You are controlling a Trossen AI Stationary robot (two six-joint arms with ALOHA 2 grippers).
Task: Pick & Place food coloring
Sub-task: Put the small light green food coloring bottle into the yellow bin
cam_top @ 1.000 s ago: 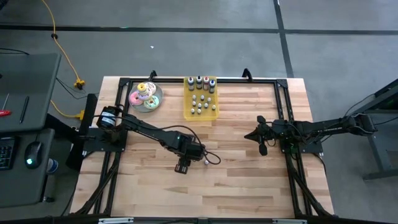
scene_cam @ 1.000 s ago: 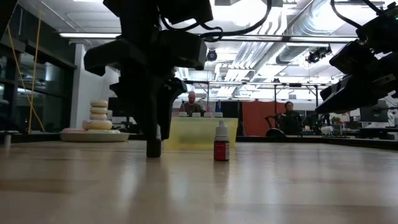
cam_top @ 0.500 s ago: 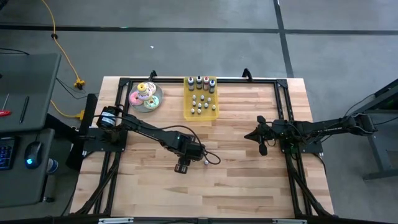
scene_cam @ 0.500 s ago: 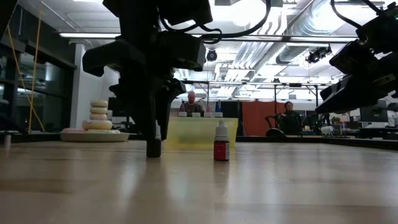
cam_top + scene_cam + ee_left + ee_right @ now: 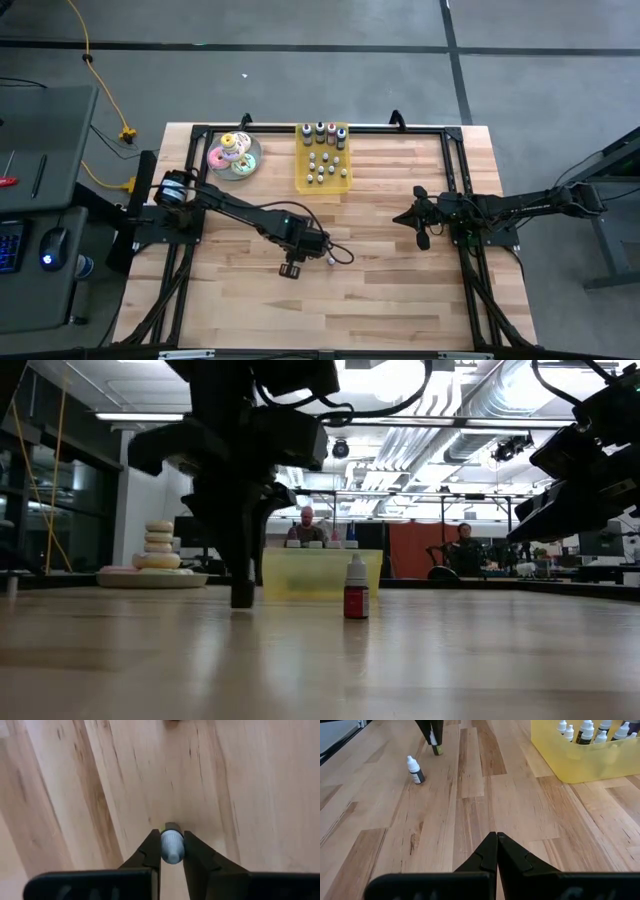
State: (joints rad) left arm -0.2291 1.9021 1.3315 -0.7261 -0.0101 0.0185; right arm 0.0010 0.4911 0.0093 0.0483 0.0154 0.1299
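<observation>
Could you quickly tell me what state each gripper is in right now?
Left gripper: shut on a dropper bottle at mid-table.
Right gripper: shut, empty, waiting at the table's right side.

The left gripper [image 5: 172, 851] has closed on a small bottle [image 5: 172, 845].

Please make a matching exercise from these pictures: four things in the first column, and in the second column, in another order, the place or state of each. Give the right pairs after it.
Column 1
1. left gripper
2. right gripper
3. yellow tray
4. dark bottle

Column 2
A. holds many small bottles
B. shut, nothing between its fingers
C. stands alone, upright, on the bare table
D. closed on a white-capped bottle

Pairs: 1-D, 2-B, 3-A, 4-C
</observation>
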